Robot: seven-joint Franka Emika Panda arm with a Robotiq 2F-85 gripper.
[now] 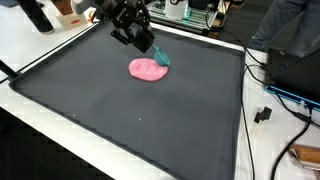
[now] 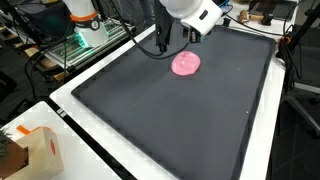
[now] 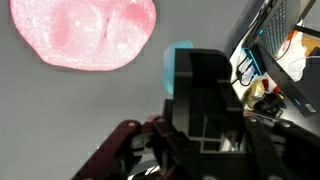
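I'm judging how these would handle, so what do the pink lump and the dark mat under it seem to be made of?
Pink lump: probably soft dough or putty; matte, with rounded irregular edges and mottled folds in the wrist view, though crumpled cloth is possible. Dark mat: likely rubber or foam sheet; flat, matte, no glare.

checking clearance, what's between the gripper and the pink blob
A small teal object, spanning from the gripper to the pink blob, shown in an exterior view.
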